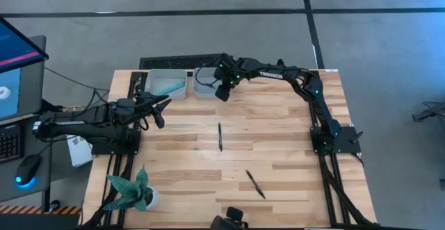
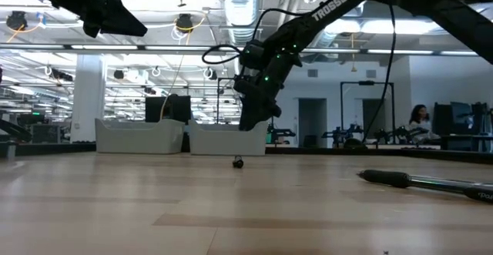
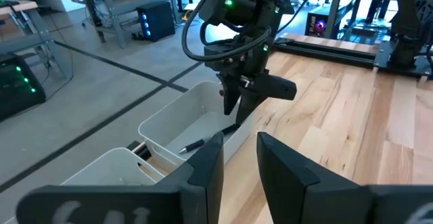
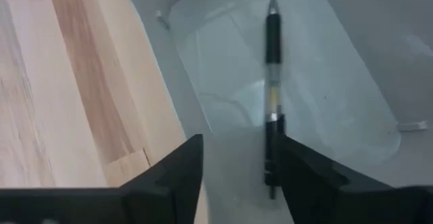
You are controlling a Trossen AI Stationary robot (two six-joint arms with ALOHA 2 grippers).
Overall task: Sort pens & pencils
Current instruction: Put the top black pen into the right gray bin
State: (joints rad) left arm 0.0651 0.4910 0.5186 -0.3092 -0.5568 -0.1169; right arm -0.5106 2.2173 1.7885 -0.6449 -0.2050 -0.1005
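Looking along the table's (image 1: 278,153) far edge, we see two pale bins: the left bin (image 1: 167,84) holds teal sticks (image 1: 170,87); the right bin (image 1: 204,87) holds one black pen (image 4: 272,95). The right gripper (image 1: 222,91) hovers there, fingers parted, empty. Two black pens (image 1: 220,136) lie mid-table. The left gripper (image 1: 158,112), partly open and empty, waits near the left edge.

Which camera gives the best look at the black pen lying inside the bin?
The right wrist view: the black pen fills the frame, lying on the bin floor. The left wrist view shows it small; the high and low views hide it.
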